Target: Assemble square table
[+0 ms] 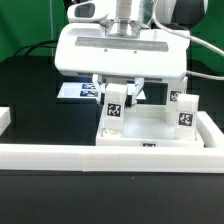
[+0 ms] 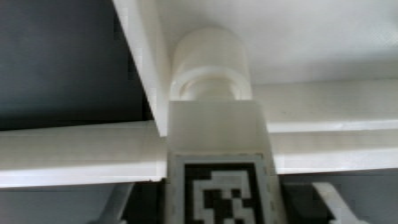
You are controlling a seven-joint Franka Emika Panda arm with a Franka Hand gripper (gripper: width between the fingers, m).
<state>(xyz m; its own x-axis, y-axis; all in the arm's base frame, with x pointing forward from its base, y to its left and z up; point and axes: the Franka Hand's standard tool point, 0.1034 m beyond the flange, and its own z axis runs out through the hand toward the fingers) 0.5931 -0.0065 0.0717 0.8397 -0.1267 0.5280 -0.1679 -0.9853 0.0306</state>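
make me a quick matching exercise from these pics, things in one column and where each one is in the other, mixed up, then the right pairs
Things:
1. hand
2. leg with tag
3. second leg
4. marker board
5. border wall

Places:
A. standing on the tabletop at the exterior view's right
B. flat on the table behind the tabletop, at the exterior view's left
C. closed around a leg, over the tabletop
D. long and low along the front of the tabletop
E. held upright between the fingers

Pairs: 1-C, 2-E, 3-A, 4-B, 5-D
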